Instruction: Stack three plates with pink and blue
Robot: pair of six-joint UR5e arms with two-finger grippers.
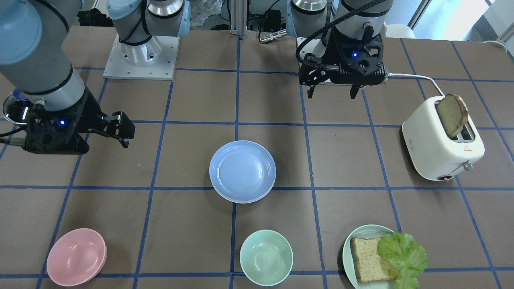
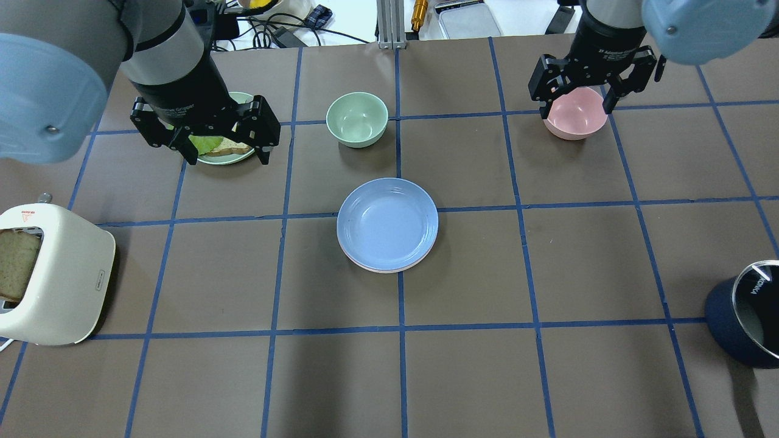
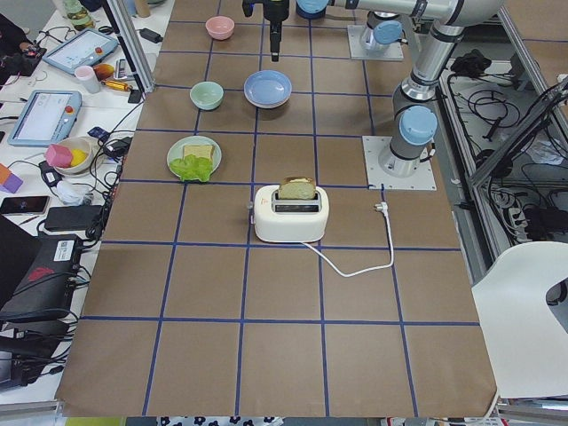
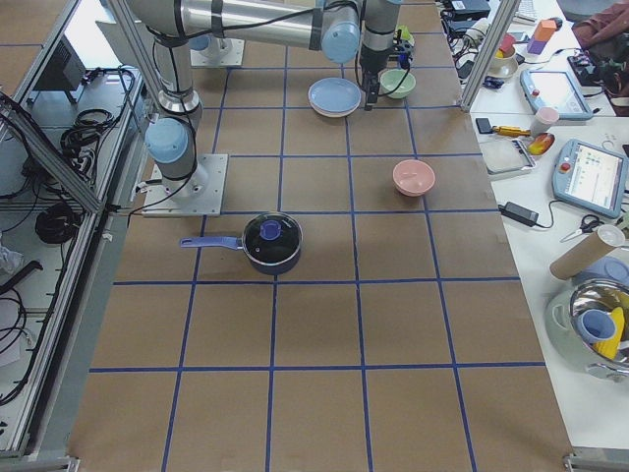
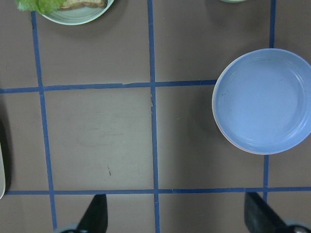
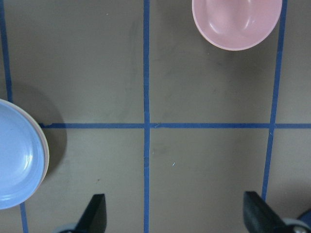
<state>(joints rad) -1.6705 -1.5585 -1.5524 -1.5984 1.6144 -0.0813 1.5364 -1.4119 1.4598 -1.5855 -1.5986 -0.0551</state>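
In the middle of the brown gridded counter (image 2: pixel 548 365) lies the light blue round matte plate (image 2: pixel 387 222), face up. From under its near edge a thin rim of the pale pink round plate (image 2: pixel 384 269) shows, so blue sits on pink, nearly centred. A cream-white plate I cannot separate from this rim; no other plate of this kind lies alone in any view, so I judge it is at the bottom of the same pile. The left pincer (image 2: pixel 227 159) hangs above the counter on the side of the pale green plate with bread and lettuce (image 1: pixel 348 241), its fingers spread and holding nothing. The right pincer (image 2: pixel 576 112) hangs over bare counter, also spread and empty. Both are well apart from the pile. The stacking step looks finished – the task seems at its end. The next move, in my judgement, calls for no grasp. The arms need only stay away from the pile and not push it, and not disturb the mint green bowl (image 2: pixel 357 118) beyond it.
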